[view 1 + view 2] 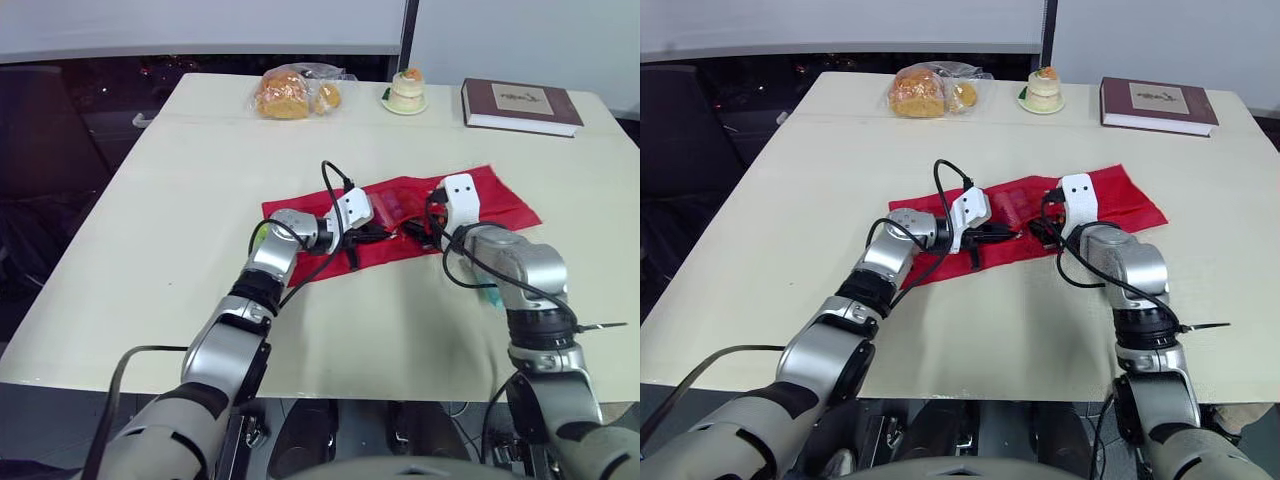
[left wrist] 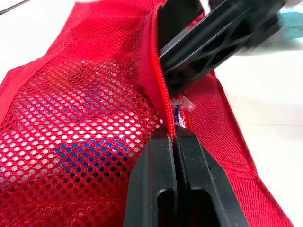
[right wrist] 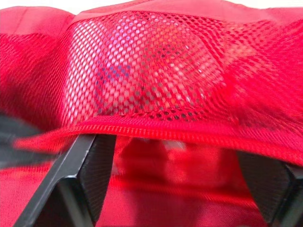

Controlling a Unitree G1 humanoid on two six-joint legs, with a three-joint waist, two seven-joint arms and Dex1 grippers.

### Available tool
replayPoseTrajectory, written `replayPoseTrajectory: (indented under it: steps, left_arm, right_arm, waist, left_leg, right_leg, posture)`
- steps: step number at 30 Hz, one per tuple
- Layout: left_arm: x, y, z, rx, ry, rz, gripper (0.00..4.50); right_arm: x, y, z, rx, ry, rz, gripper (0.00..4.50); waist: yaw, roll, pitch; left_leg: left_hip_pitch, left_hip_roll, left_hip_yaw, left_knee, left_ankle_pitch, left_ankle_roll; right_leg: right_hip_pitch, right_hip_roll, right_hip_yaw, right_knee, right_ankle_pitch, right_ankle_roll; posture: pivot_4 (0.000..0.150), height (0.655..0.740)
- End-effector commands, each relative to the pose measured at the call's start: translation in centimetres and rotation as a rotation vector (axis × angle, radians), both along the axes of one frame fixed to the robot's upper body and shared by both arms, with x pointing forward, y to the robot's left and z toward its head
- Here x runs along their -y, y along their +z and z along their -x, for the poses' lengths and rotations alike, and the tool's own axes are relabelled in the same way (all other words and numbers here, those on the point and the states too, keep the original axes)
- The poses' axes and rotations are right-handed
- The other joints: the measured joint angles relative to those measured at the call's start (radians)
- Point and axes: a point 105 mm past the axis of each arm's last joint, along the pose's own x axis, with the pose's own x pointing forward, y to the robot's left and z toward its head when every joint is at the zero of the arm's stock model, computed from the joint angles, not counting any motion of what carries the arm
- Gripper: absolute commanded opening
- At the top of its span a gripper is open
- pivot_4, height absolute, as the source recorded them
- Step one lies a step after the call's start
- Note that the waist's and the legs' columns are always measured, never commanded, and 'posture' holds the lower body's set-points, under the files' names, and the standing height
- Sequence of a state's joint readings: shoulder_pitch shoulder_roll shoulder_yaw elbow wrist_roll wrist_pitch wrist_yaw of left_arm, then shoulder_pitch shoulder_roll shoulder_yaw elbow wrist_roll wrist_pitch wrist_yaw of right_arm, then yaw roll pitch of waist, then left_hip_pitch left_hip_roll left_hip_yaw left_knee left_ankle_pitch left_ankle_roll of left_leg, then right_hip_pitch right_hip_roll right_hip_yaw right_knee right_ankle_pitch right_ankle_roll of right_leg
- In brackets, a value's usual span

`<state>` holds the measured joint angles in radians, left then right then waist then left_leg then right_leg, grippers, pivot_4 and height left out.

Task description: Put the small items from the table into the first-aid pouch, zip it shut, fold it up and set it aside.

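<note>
Left gripper (image 2: 175,135) is pinched tight on the zip (image 2: 159,80) of the red pouch (image 1: 500,196), with the mesh pocket (image 2: 80,123) alongside its fingers. Small wrapper (image 2: 179,109) pokes out of the zip gap right at the fingertips. Right gripper (image 3: 177,152) is spread wide just past the left one's tips, zip edge spanning between its fingers. Pouch lies flat and unfolded on the table (image 1: 170,210) under both grippers. Book (image 1: 520,106), bagged bread (image 1: 290,93) and cake (image 1: 406,91) are well beyond both.
</note>
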<state>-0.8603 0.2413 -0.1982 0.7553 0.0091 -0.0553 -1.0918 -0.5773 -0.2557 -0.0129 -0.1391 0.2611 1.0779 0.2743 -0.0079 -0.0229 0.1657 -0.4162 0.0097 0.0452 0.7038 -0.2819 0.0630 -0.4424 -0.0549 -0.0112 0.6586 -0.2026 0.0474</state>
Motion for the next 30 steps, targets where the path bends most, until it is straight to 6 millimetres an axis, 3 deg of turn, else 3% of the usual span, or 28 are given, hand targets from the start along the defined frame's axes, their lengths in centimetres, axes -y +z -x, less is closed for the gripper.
replayPoseTrajectory:
  steps: [1, 10, 13, 15, 16, 17, 24, 30]
  left_arm:
    - [0.0, 0.7, -0.2, 0.033, -0.013, -0.003, 0.00]
    - [-1.2, 0.5, -0.6, 0.047, -0.012, -0.048, 0.00]
    - [-2.4, 0.3, -0.9, 0.054, -0.014, -0.091, 0.00]
    - [-3.7, 0.4, -1.2, 0.067, -0.003, -0.129, 0.00]
    - [-4.3, 0.5, -1.3, 0.070, 0.003, -0.140, 0.00]
    - [-4.9, 0.6, -1.5, 0.074, 0.011, -0.151, 0.00]
    - [-8.0, 0.9, -2.1, 0.089, 0.072, -0.208, 0.00]
    - [-9.3, 0.8, -1.7, 0.076, 0.075, -0.213, 0.00]
  right_arm:
    - [-0.1, 1.8, 1.8, 0.074, 0.079, 0.012, 3.99]
    - [1.7, 3.2, 6.0, 0.337, 0.248, 0.070, 3.99]
    - [3.5, 3.3, 7.3, 0.375, 0.255, 0.063, 3.99]
    - [4.8, 4.8, 8.7, 0.493, 0.284, 0.048, 3.99]
    - [5.4, 5.3, 9.5, 0.527, 0.306, 0.027, 4.27]
    - [6.0, 5.6, 10.4, 0.539, 0.318, 0.020, 4.50]
    - [10.6, 6.9, 15.3, 0.566, 0.283, 0.037, 4.50]
    - [12.4, 7.8, 18.9, 0.535, 0.266, 0.054, 4.50]
  waist:
    - [-0.001, 0.000, 0.000]
    - [-0.006, 0.000, 0.000]
    - [-0.005, 0.000, 0.000]
    - [-0.003, 0.000, 0.000]
    - [-0.004, 0.000, 0.000]
    - [-0.003, 0.000, 0.000]
    - [-0.003, 0.000, 0.000]
    - [-0.002, 0.000, 0.000]
  left_leg:
    - [0.000, 0.000, 0.000, 0.000, 0.000, 0.000]
    - [0.000, 0.000, 0.000, 0.000, 0.000, 0.000]
    - [0.001, 0.000, 0.000, 0.000, 0.000, 0.000]
    - [0.000, 0.000, 0.000, 0.000, 0.000, 0.000]
    - [0.000, 0.000, 0.000, 0.000, 0.000, 0.000]
    - [0.000, 0.000, 0.000, 0.000, 0.000, 0.000]
    - [0.002, 0.001, 0.000, 0.000, 0.000, 0.000]
    - [0.002, 0.001, 0.000, 0.000, 0.000, 0.000]
  right_leg:
    - [0.000, 0.000, 0.000, 0.000, 0.000, 0.000]
    - [0.000, 0.001, 0.000, -0.001, 0.000, 0.000]
    - [0.000, 0.001, 0.000, -0.001, 0.000, 0.000]
    - [0.000, 0.001, 0.000, -0.002, 0.000, 0.000]
    - [0.000, 0.001, 0.000, -0.002, 0.000, 0.000]
    - [0.000, 0.001, 0.000, -0.002, 0.000, 0.000]
    - [0.001, 0.001, 0.000, -0.001, 0.000, 0.000]
    - [0.002, 0.001, 0.000, -0.001, 0.000, 0.000]
  posture:
    - [0.150, 0.7289]
    - [0.150, 0.7289]
    - [0.150, 0.7289]
    - [0.150, 0.7289]
    - [0.150, 0.7289]
    - [0.150, 0.7289]
    - [0.150, 0.7289]
    - [0.150, 0.7289]
